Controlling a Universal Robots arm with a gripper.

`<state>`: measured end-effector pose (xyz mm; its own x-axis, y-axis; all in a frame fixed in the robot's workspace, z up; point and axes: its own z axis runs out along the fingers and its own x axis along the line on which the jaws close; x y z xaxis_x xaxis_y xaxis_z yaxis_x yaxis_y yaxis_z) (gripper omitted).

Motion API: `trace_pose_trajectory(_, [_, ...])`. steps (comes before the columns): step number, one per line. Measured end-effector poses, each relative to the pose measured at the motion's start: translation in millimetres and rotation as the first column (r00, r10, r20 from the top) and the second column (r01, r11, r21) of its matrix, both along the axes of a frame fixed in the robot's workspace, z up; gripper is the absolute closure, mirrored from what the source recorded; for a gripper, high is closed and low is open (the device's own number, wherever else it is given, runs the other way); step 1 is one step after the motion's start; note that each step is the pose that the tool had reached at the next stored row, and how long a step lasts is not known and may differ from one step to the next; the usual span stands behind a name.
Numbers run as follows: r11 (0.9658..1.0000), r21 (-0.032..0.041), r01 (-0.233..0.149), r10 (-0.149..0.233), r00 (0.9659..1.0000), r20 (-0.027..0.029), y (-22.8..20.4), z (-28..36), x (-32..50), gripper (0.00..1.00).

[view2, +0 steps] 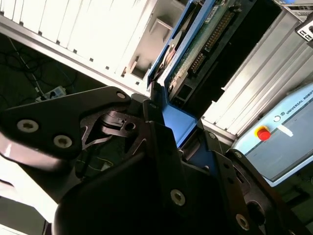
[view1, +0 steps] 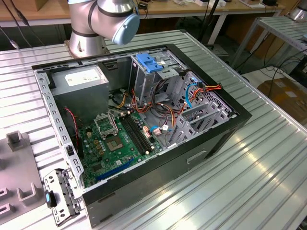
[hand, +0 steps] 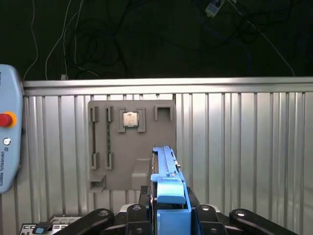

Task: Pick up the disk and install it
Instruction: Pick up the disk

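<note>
Your pincer [hand: 168, 209] is clamped tight on the disk [hand: 165, 169], gripping its blue carrier end. The disk sticks out edge-on past the fingertips, held clear above the ribbed bench [hand: 244, 147], with a grey fixture plate [hand: 132, 161] beyond.

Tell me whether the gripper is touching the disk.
Touching: in the first wrist view the gripper clamps the disk, jaws against both sides of its blue carrier.
</note>
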<state>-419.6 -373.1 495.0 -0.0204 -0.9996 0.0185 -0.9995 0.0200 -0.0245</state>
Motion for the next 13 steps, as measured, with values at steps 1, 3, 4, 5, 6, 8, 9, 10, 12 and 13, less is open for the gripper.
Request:
trace_pose_trajectory(1, [1.0000,0.0000,0.000,0.000,1.0000,0.0000,-0.5,0.0,2.5,0.63])
trace_pose_trajectory(3, [1.0000,0.0000,0.000,0.000,1.0000,0.0000,-1.3,0.0,6.4,0.63])
trace_pose_trajectory(4, [1.0000,0.0000,0.000,0.000,1.0000,0.0000,-1.8,0.0,9.0,0.63])
trace_pose_trajectory(5, [1.0000,0.0001,0.000,0.000,1.0000,0.0001,-2.4,-0.1,12.1,0.63])
trace_pose_trajectory(6, [1.0000,0.0000,0.000,0.000,1.0000,0.0000,-2.8,0.0,14.2,0.63])
trace_pose_trajectory(8, [1.0000,0.0000,0.000,0.000,1.0000,0.0000,-3.7,0.0,19.0,0.63])
trace_pose_trajectory(9, [1.0000,0.0001,0.000,0.000,1.0000,0.0000,-4.0,0.0,20.7,0.63])
trace_pose_trajectory(10, [1.0000,0.0000,0.000,0.000,1.0000,0.0000,-4.5,0.0,23.4,0.63])
trace_pose_trajectory(12, [1.0000,0.0001,0.000,0.000,1.0000,0.0000,-6.9,0.0,29.9,0.63])
trace_pose_trajectory(13, [1.0000,0.0000,0.000,0.000,1.0000,0.0000,-7.9,0.0,31.9,0.63])
